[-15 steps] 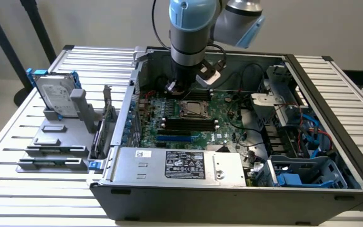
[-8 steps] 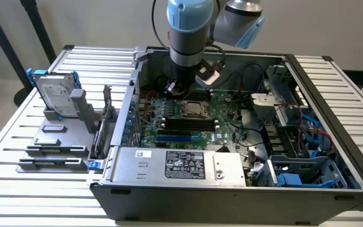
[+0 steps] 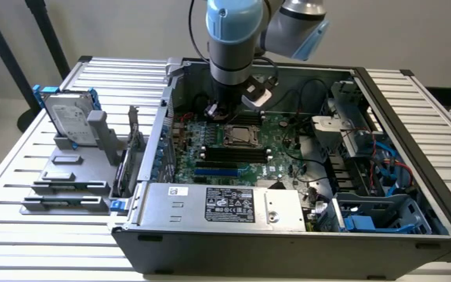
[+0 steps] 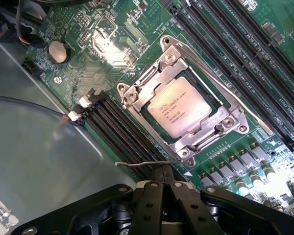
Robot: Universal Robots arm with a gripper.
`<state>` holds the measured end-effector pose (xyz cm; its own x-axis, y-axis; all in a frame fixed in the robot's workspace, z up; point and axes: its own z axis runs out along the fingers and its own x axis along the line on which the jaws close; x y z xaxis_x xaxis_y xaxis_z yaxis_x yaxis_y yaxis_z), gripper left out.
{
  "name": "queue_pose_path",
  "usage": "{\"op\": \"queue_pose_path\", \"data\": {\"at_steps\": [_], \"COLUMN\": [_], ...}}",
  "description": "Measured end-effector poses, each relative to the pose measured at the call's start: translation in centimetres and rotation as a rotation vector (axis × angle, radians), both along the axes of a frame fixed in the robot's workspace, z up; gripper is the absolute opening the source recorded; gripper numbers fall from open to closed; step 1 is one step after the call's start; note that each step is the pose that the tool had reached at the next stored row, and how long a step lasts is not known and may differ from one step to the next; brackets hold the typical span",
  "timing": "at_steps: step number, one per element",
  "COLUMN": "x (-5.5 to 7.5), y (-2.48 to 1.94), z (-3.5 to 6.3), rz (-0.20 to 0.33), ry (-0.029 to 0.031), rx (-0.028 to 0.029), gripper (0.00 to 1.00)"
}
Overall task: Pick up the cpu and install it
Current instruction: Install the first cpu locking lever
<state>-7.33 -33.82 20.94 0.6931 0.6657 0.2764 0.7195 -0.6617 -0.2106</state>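
Inside its socket frame (image 4: 183, 110) the cpu (image 4: 180, 113) lies flat, metal top upward.

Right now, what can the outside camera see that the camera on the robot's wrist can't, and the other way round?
The exterior view alone shows the whole computer case, the hard drive standing on the slatted table, and the robot arm. The wrist view alone shows the printing on the cpu and the shut claw, holding nothing. Both show the green motherboard with the cpu sitting in its metal socket frame.
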Motion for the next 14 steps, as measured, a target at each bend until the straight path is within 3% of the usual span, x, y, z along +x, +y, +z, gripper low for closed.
{"op": "queue_pose_path", "data": {"at_steps": [5,14], "x": [-0.01,0.24], "y": [0.10,0.20], "z": [-0.70,-0.74], "rz": [0.011,0.037], "ry": [-0.0081,-0.0082], "rx": [-0.0001,0.0001], "gripper": [0.11,0.11]}}
